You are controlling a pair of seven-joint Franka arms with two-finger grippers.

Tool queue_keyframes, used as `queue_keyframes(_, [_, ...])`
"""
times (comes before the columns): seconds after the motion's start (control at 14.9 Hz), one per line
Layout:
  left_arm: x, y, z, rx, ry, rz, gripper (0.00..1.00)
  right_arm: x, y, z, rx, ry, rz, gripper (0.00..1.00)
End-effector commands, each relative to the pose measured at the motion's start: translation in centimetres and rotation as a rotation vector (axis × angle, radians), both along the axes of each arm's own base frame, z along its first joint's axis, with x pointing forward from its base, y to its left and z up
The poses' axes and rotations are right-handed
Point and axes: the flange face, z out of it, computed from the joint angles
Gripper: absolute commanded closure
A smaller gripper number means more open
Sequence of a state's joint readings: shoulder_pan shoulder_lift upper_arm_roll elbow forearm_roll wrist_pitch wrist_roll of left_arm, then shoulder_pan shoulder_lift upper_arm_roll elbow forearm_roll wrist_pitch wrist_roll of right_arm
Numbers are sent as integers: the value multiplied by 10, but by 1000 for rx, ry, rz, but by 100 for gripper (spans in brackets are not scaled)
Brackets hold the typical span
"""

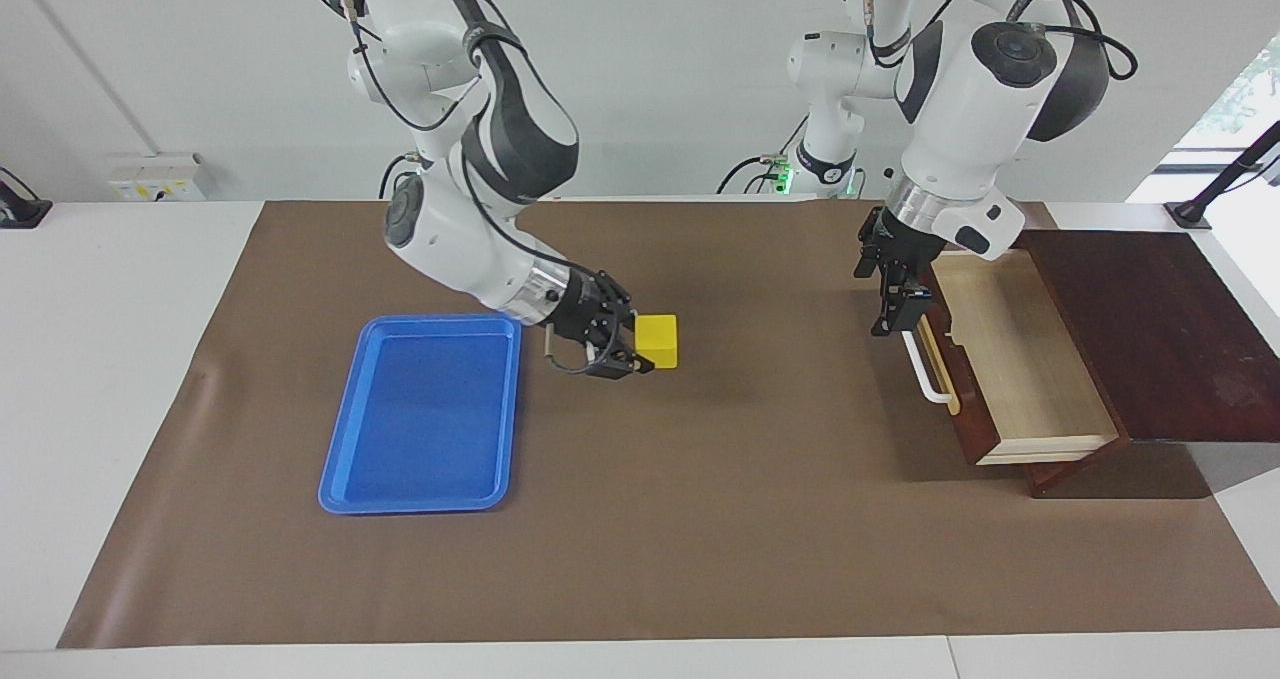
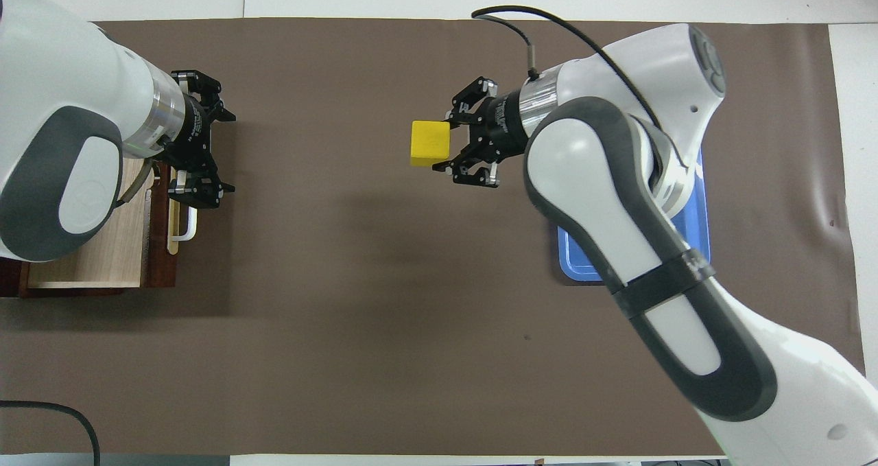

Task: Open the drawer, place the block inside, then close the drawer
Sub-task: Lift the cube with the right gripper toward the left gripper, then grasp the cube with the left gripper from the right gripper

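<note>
The right gripper [image 1: 640,351] is closed on the block [image 1: 658,341], a small yellow cube, and holds it in the air over the bare brown mat [image 1: 700,519], roughly midway along the table's length and somewhat toward the edge away from the robots. In the overhead view the block [image 2: 430,143] sticks out from the fingertips, pointing toward the left arm's end of the table. The blue tray [image 1: 420,414] lies flat on the mat toward the right arm's end, with nothing in it.

The drawer [image 1: 1010,359] stands pulled out of its dark wooden box [image 1: 1150,329] at the left arm's end of the table, its pale wood floor bare and its white bar handle [image 1: 925,364] facing the middle of the mat. The left gripper [image 1: 893,294] hangs with its fingers spread wide, holding nothing, above the end of the handle farther from the robots. It appears to be clear of the handle, though the angle makes that hard to confirm. In the overhead view the left gripper [image 2: 206,143] sits over the drawer's front corner.
</note>
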State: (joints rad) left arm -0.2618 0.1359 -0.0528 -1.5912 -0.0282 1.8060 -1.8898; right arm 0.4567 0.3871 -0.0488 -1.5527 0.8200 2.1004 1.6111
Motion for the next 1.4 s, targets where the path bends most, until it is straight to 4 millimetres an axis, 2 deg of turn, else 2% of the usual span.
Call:
queue_keyframes(0.0, [-12,-51,3,-41,-12,60,0,-25,51,-3,1,22,36,100])
queue_keyframes(0.07, [-15,-68,-5,-33,13,53,0,-27,59,-3,3,19,19,100])
queue_keyframes(0.2, [-25,-108,-28,2,57,6,0,-41,88,-16,-11,26,51,100])
queue_keyframes(0.33, [-25,-120,-36,11,67,-7,0,-39,89,-24,-31,27,55,100])
queue_keyframes(0.47, [-36,-134,-41,29,85,-18,0,-38,88,-25,-33,28,55,100])
queue_keyframes(0.8, [-39,-127,-41,54,119,-9,0,-36,83,-24,-46,20,57,100])
queue_keyframes(1.2, [-39,-129,-54,61,78,-17,0,-36,82,-24,-52,14,63,100])
queue_keyframes(1.34, [-45,-136,-61,71,81,-35,0,-35,82,-25,-52,14,62,100])
